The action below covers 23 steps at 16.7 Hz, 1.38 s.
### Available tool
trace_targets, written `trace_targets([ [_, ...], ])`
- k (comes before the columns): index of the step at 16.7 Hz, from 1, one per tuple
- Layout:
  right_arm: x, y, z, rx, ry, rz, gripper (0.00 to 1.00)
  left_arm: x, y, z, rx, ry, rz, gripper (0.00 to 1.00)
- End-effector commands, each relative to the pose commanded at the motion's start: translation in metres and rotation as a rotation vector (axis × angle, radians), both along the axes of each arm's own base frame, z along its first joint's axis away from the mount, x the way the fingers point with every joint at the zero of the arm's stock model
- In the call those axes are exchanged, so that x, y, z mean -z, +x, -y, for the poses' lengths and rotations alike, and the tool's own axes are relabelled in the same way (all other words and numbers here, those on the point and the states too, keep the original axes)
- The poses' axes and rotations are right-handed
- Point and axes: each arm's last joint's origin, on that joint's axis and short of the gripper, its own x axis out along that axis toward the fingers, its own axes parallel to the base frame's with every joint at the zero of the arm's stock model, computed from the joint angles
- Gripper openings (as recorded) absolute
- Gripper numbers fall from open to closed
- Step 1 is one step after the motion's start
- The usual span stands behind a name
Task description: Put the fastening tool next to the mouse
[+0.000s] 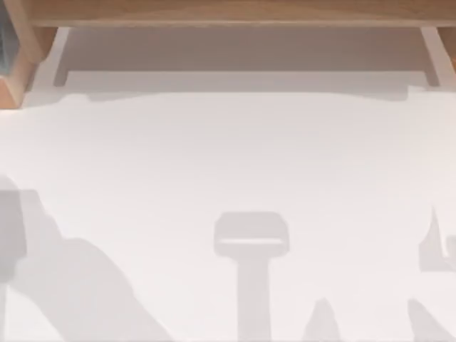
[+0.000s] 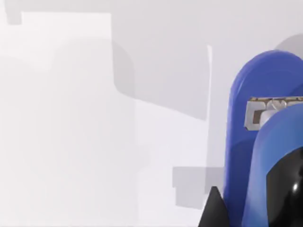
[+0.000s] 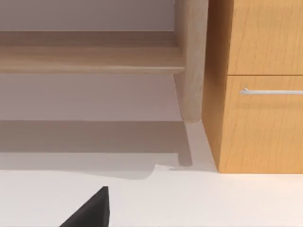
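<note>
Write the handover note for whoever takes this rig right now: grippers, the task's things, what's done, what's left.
Left gripper: one dark fingertip shows in the left wrist view, right beside the blue stapler; whether it grips the stapler cannot be told.
Right gripper: a dark fingertip shows above the white table, facing a wooden cabinet; open or shut cannot be told.
Stapler: close to the left wrist camera, black rounded end nearest.
Done: placement cannot be confirmed.
Left: locate the mouse, set the stapler next to it.

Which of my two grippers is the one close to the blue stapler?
The left gripper: the blue stapler sits right beside it in its wrist view. The right gripper instead faces a wooden cabinet with a drawer handle.
</note>
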Motion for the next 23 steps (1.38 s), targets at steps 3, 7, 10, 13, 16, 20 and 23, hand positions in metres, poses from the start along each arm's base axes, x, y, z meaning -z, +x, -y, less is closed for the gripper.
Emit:
trace_targets([
  [3,0.0,0.0,0.0,0.0,0.0,0.0,1.0,0.0144,-0.0015,0.0009,-0.004,-0.027,-0.016,0.0],
  [7,0.0,0.0,0.0,0.0,0.0,0.0,1.0,0.0144,-0.0015,0.0009,-0.004,-0.027,-0.016,0.0],
  [10,0.0,0.0,0.0,0.0,0.0,0.0,1.0,0.0144,-0.0015,0.0009,-0.004,-0.027,-0.016,0.23],
  [13,0.0,0.0,0.0,0.0,0.0,0.0,1.0,0.0144,-0.0015,0.0009,-0.004,-0.027,-0.016,0.45],
  [16,0.0,0.0,0.0,0.0,0.0,0.0,1.0,0.0144,-0.0015,0.0009,-0.004,-0.027,-0.016,0.68],
  [20,0.0,0.0,0.0,0.0,0.0,0.0,1.0,0.0144,-0.0015,0.0009,-0.004,-0.027,-0.016,0.98],
  [23,0.0,0.0,0.0,0.0,0.0,0.0,1.0,0.0144,-0.0015,0.0009,-0.004,-0.027,-0.016,1.0],
])
